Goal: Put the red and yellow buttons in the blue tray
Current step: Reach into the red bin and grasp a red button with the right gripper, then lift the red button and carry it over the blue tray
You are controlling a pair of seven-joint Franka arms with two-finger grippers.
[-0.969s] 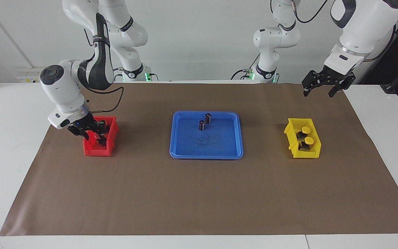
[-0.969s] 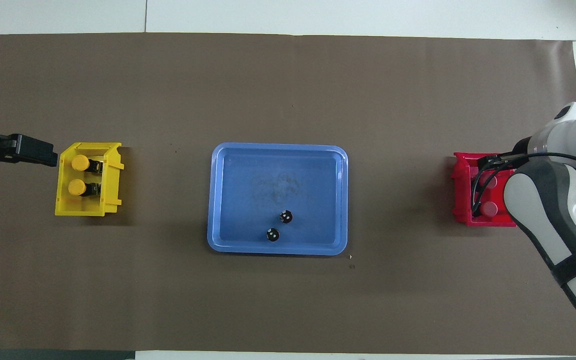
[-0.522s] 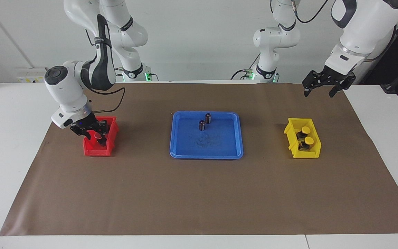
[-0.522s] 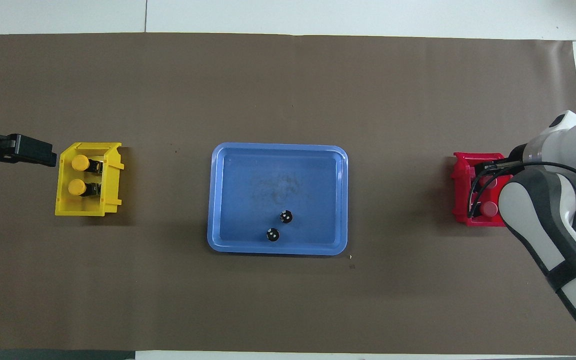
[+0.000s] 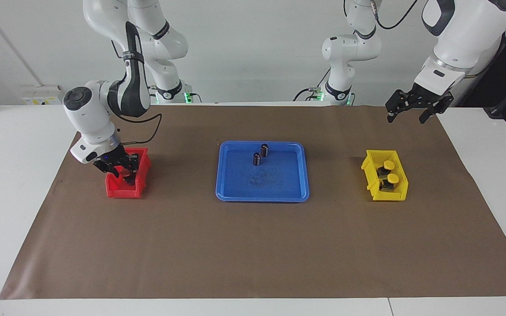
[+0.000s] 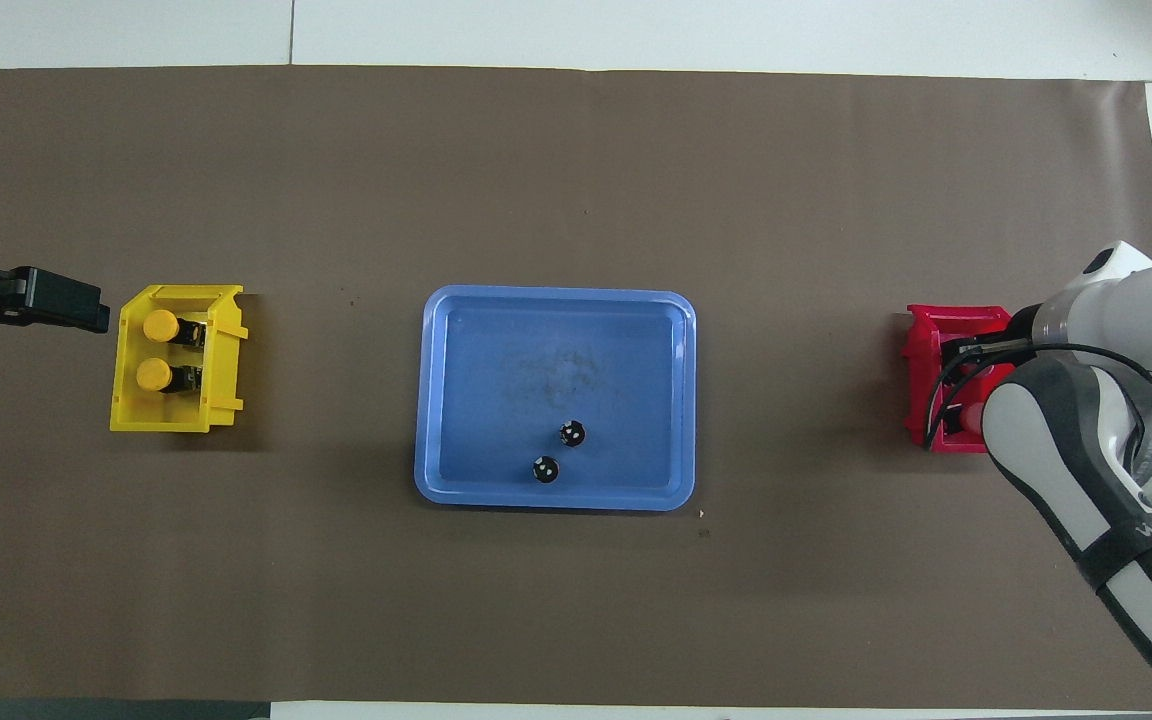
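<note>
Two yellow buttons (image 5: 388, 172) sit in the yellow bin (image 5: 384, 181) at my left arm's end of the table. My left gripper (image 5: 411, 110) hangs spread wide and empty, over the brown mat (image 5: 253, 245), waiting. My right gripper (image 5: 120, 167) is down inside the red bin (image 5: 125, 186); its fingers stand about half open, but I cannot tell whether they have hold of anything. One red cap (image 6: 972, 411) peeks out beside my right arm. The tray (image 5: 231, 193) lies between the bins, holding two dark cylinders (image 5: 260, 155).
</note>
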